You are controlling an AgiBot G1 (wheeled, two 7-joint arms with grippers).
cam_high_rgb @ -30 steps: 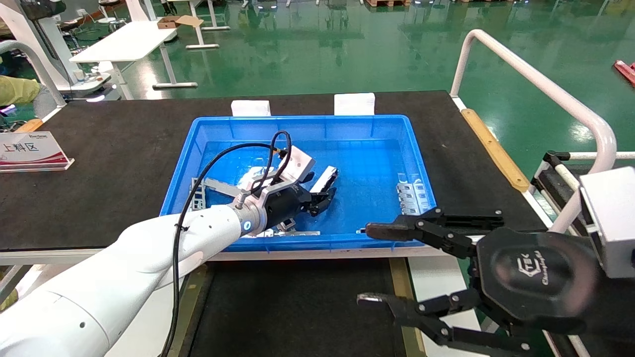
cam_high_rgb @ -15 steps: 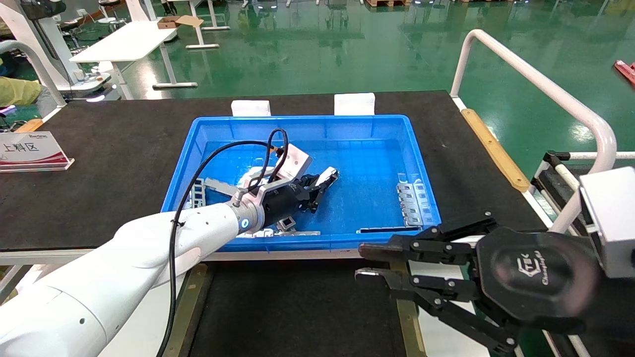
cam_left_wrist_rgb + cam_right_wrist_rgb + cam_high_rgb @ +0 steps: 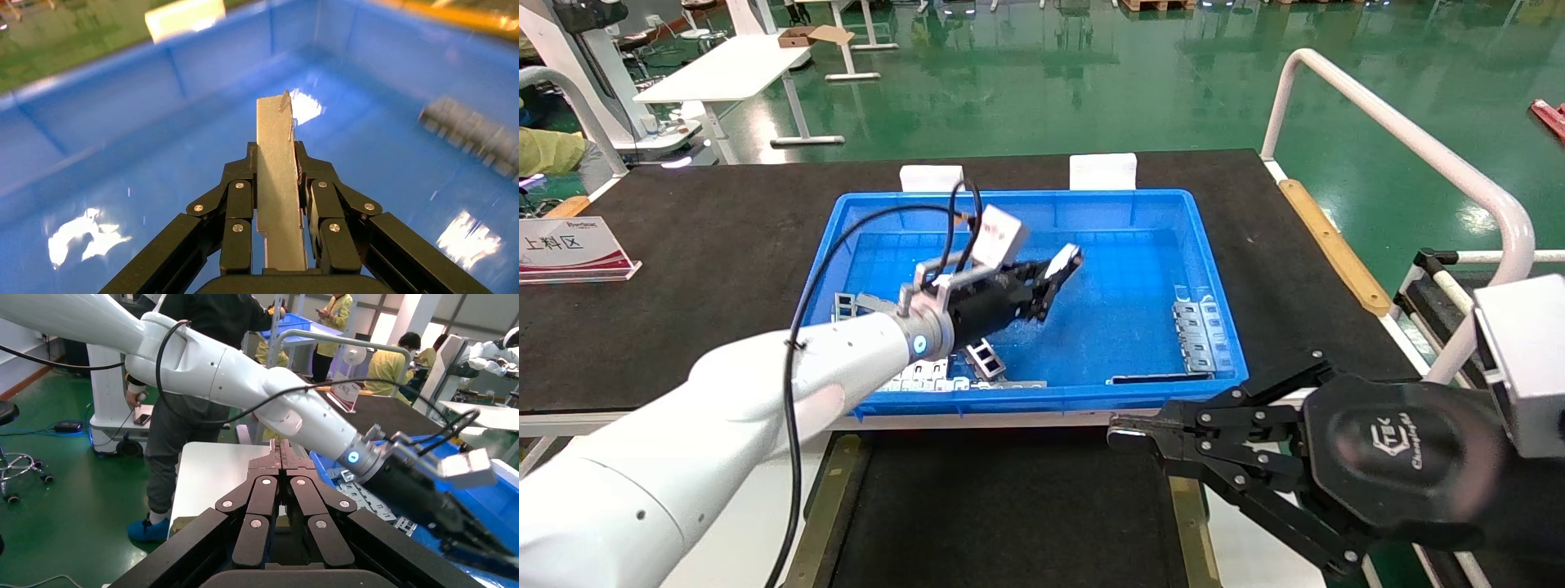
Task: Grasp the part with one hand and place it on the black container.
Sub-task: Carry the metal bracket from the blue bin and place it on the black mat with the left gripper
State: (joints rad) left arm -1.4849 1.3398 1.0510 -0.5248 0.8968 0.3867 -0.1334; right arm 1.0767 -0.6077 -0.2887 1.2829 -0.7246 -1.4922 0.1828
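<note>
left tool (image 3: pixel 1054 286): over the middle of the blue bin (image 3: pixel 1205 245), clear of its floor, clamped on the part; left wrist view shows both fingers (image 3: pixel 235 229) pressed against the strip's 2 long sides
part (image 3: pixel 1065 263): narrow silver-grey metal strip, held in the left tool (image 3: pixel 280 202), sticks out past the fingertips, tilted up toward the bin's far wall; in the left wrist view the part (image 3: pixel 278 177) runs straight out between the fingers, blue bin floor below it
right tool (image 3: pixel 1128 433): near front edge of the bench, just outside the bin's near right corner, over the black container; fingers closed together, nothing between them; same in the right wrist view (image 3: pixel 281 454)
black container (image 3: pixel 1009 514): flat black tray in front of the bench, below the bin, brass-coloured strip on each long side, nothing seen on it
blue bin contents: ladder-like strip (image 3: pixel 985 359) near the front wall under the left arm, more grey strips along the front wall, stack of notched plates (image 3: pixel 1197 331) at the right wall
bench (image 3: pixel 682 269): black mat under the bin, white sign (image 3: pixel 568 245) with red band at far left edge
</note>
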